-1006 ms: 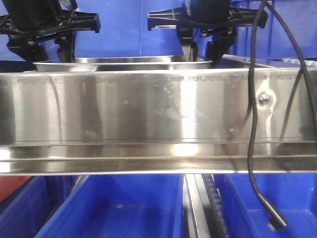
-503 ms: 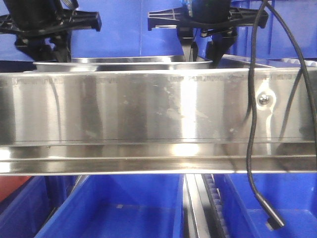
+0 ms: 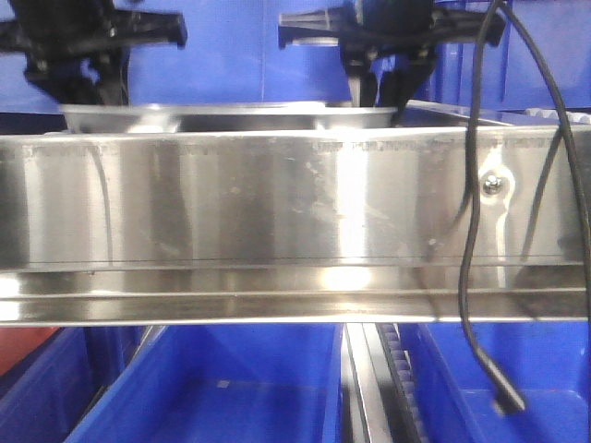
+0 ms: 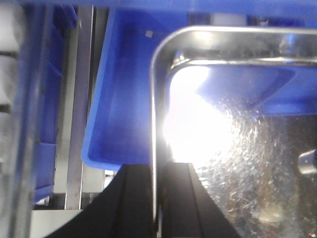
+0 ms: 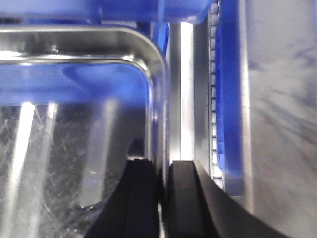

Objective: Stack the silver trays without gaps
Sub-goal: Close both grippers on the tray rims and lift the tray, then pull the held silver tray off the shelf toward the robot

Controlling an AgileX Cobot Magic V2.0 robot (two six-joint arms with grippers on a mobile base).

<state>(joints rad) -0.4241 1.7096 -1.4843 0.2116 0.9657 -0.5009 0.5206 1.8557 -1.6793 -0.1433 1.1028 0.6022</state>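
Okay, the silver tray [image 3: 231, 114] is level just behind the long steel rail [image 3: 277, 203], and only its rim shows in the front view. Blue bins [image 3: 231, 388] sit below the rail. The left end effector [image 4: 154, 173] is clamped on the tray's left rim, one finger inside and one outside, with a blue bin wall just beside it. The right end effector [image 5: 162, 168] is clamped on the right rim the same way. Cannot tell if it is one tray or two nested. A black cable [image 3: 471, 231] hangs in front of the rail, near a screw [image 3: 495, 185].
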